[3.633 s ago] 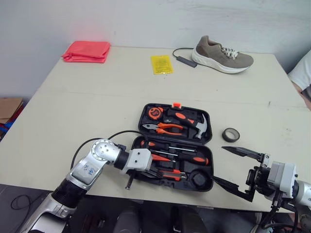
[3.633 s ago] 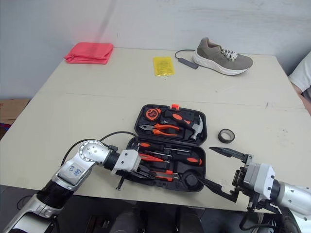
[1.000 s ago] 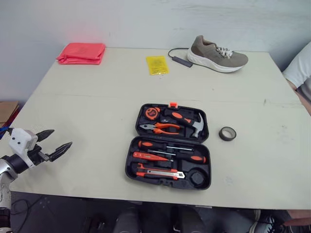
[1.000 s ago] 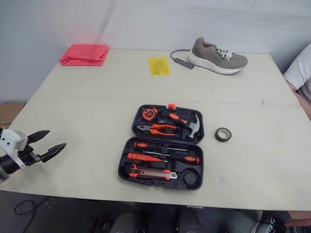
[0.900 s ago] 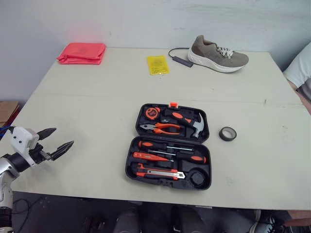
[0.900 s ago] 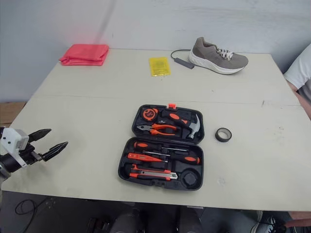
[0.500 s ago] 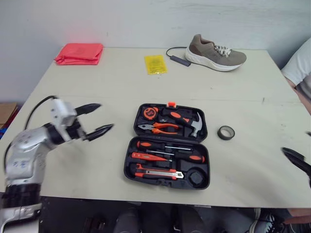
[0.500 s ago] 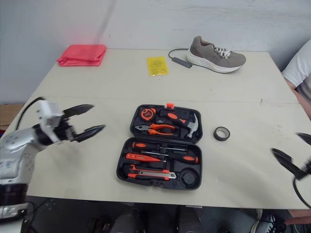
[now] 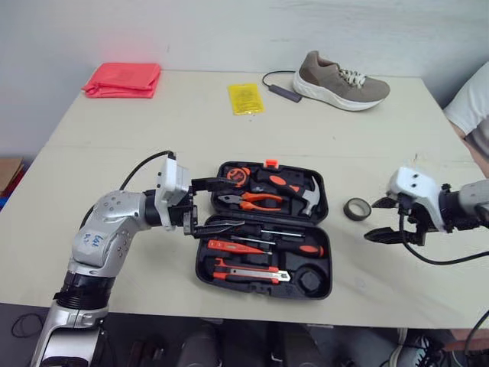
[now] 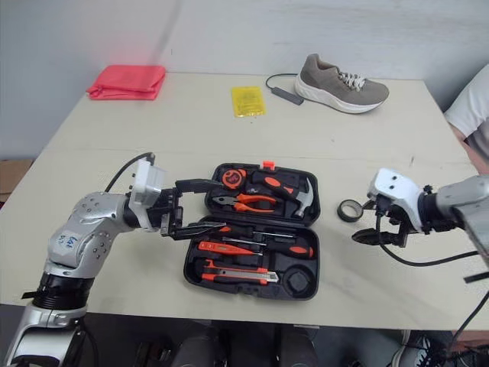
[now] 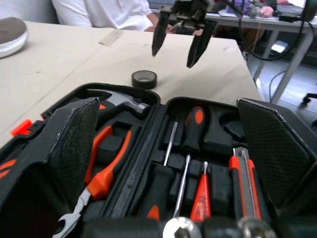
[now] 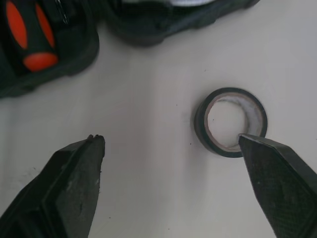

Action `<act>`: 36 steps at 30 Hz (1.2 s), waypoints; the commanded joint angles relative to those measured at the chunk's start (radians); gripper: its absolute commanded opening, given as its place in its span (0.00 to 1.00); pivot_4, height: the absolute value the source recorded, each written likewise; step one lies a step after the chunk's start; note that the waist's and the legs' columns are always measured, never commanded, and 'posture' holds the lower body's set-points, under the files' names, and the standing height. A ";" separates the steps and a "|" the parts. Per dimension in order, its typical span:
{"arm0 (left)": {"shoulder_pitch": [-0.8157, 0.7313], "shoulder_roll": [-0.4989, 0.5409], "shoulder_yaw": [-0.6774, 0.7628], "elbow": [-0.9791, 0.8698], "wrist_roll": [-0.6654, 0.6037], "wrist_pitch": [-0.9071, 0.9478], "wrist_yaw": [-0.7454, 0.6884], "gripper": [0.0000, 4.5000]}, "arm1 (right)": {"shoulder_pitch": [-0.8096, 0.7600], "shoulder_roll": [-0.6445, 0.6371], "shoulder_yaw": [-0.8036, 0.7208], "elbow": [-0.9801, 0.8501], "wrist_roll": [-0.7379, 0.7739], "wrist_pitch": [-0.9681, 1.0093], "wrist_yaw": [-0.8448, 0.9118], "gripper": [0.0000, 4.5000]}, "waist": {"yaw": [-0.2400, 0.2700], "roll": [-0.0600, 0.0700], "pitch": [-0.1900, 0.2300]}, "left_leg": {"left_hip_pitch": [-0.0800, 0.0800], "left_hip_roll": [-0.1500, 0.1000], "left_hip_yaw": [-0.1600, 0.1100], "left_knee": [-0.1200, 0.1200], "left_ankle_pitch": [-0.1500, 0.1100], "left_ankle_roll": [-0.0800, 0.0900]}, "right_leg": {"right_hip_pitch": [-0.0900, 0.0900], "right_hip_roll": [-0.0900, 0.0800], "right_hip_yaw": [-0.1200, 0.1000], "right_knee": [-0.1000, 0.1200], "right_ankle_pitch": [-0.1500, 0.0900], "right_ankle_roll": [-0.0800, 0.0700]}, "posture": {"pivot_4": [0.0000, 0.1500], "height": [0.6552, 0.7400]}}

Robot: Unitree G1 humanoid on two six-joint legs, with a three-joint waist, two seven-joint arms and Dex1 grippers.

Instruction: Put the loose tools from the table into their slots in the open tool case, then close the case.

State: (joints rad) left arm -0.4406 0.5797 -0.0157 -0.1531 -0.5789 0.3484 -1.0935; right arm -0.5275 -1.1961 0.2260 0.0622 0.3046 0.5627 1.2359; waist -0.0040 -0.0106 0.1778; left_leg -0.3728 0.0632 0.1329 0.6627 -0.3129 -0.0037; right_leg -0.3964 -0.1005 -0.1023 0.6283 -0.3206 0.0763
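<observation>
The black tool case (image 9: 206, 264) lies open at the table's middle. It holds a tape measure (image 9: 242, 177), pliers (image 9: 258, 201), a hammer (image 9: 302, 193), screwdrivers (image 9: 294, 248) and a utility knife (image 9: 248, 271). A round slot (image 9: 309, 277) at its near right corner is bare. A black tape roll (image 9: 357, 208) lies loose on the table right of the case. My left gripper (image 9: 237, 202) hovers open over the case's left side with nothing between its fingers. To the right of the roll my right gripper (image 9: 370, 219) stands open, one finger (image 12: 277, 173) just beside the tape roll (image 12: 231, 122).
A grey shoe (image 9: 340, 73), a dark cable (image 9: 279, 90) and a yellow packet (image 9: 244, 98) lie at the table's far side. A folded red cloth (image 9: 122, 79) sits at the far left corner. A person's white sleeve (image 9: 470, 107) shows at the right edge.
My left gripper has swung right from the table's left side to above the case. My right gripper has come in from the right edge to the tape roll. Both stay open.
</observation>
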 commanded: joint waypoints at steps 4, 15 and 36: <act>0.043 0.001 0.011 -0.069 0.000 -0.016 0.005 1.00 | -0.134 0.104 0.086 0.189 -0.153 -0.101 0.076 1.00 | 0.000 0.000 0.000 | 0.000 0.001 0.002 0.000 0.000 0.000 | -0.001 0.001 0.000 0.001 0.000 0.000 | 1.00 1.00; 0.082 0.005 0.027 -0.101 0.000 -0.055 -0.004 1.00 | -0.238 0.195 0.125 0.372 -0.303 -0.210 0.145 0.30 | 0.000 0.001 0.000 | 0.000 0.000 0.003 0.001 0.000 0.000 | -0.002 0.000 0.000 0.002 0.000 0.000 | 1.00 1.00; 0.150 0.085 0.041 -0.112 -0.017 -0.114 -0.169 1.00 | 0.086 0.103 -0.074 -0.644 0.216 0.076 0.234 0.01 | 0.001 0.003 0.002 | 0.000 0.002 0.001 0.001 -0.002 0.000 | -0.001 -0.006 0.000 0.002 0.000 -0.001 | 1.00 1.00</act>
State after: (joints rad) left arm -0.2923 0.6557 0.0156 -0.2338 -0.5894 0.2470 -1.2590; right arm -0.4558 -1.1038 0.1536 -0.4977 0.4768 0.6061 1.4966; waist -0.0027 -0.0078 0.1796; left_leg -0.3725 0.0644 0.1334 0.6640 -0.3152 -0.0033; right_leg -0.3969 -0.1070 -0.1022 0.6301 -0.3208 0.0756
